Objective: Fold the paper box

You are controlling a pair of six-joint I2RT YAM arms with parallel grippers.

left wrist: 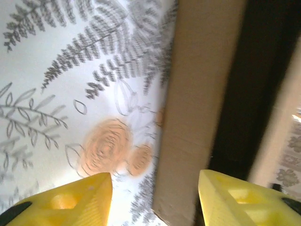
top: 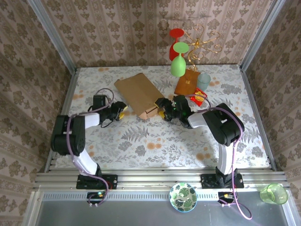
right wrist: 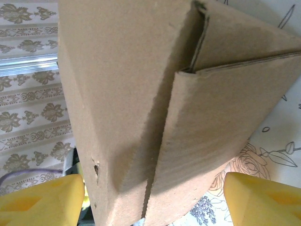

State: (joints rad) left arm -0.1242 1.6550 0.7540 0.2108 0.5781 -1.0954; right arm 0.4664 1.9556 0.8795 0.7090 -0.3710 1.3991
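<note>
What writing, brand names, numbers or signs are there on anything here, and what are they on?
None can be read.
The paper box is plain brown cardboard, with no print.
The orange-brown packet shows no legible writing.
The small red and yellow packet may be printed, but it is too small to read.

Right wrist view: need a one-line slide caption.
Plain brown corrugated cardboard paper box, flaps overlapping, between the open yellow jaws of the right gripper, floral-print tablecloth below.
</note>
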